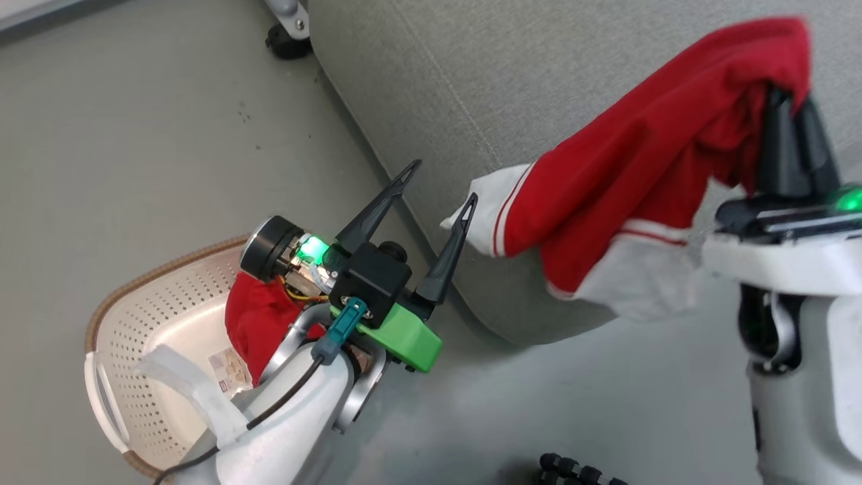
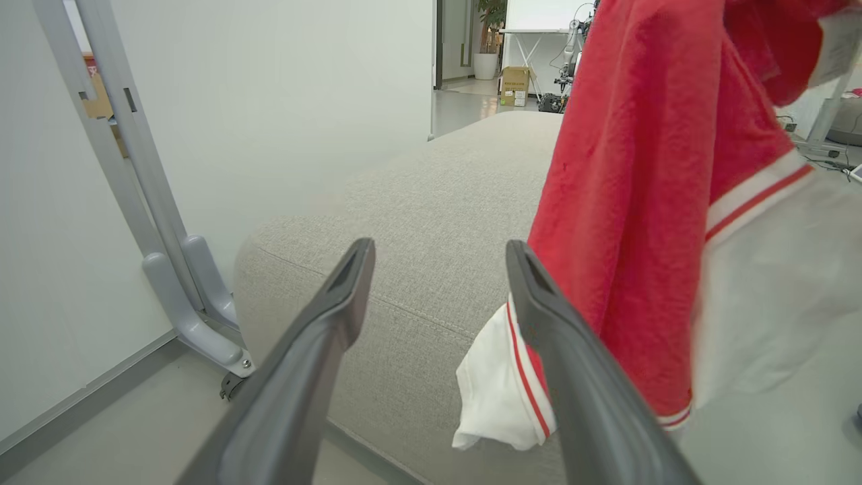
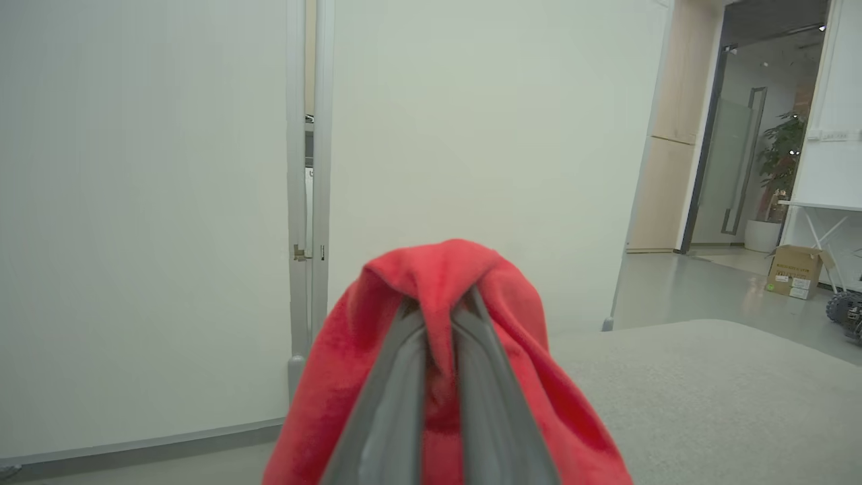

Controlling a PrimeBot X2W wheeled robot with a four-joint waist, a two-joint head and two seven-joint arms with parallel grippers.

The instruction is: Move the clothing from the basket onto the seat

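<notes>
A red garment of the clothing with white trim hangs from my right gripper, which is shut on its top fold above the grey seat. The right wrist view has that red fabric draped over the closed fingers. My left gripper stands open beside the seat's corner with nothing between its fingers, one fingertip close to the garment's white sleeve. Behind the left arm, a second red garment lies in the cream basket.
A grey frame leg with a castor stands on the floor by the seat's far corner. White partition panels rise behind the seat. A black ribbed object lies on the floor at the bottom edge.
</notes>
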